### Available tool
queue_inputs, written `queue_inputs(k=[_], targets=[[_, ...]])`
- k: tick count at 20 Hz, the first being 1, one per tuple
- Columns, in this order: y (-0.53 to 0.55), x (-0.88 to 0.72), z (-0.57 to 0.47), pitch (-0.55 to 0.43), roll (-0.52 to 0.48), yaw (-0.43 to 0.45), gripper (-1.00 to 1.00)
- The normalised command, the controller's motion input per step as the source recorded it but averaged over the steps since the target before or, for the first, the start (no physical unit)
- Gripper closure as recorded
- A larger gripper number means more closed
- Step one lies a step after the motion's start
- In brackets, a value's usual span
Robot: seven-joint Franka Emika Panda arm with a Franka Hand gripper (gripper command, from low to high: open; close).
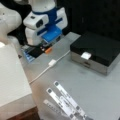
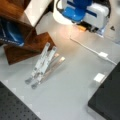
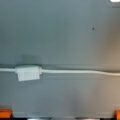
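Gripper (image 1: pixel 46 48) hung near thin white cable (image 3: pixel 75 71); jaws open. Cable's long axis ran left-right in wrist view.

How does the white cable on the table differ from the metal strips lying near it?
The white cable is one long thin line with a small boxy block along it; the metal strips are several flat, rigid bars lying side by side. The cable is plain white, the strips shiny grey. The cable runs toward the hand; the strips lie farther from it. Both rest on the grey table.
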Motion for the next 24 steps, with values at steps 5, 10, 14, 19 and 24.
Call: queue_inputs(k=[5, 10, 14, 19, 24], targets=[[0.05, 0.08, -0.05, 0.052, 0.068, 0.095, -1.0], [0.2, 0.28, -0.16, 0.05, 0.162, 0.08, -1.0], [0.32, 0.35, -0.14, 0.004, 0.237, 0.063, -1.0], [0.34, 0.33, -0.05, 0.006, 0.289, 0.043, -1.0], [0.26, 0.31, -0.01, 0.092, 0.331, 0.051, -1.0]])
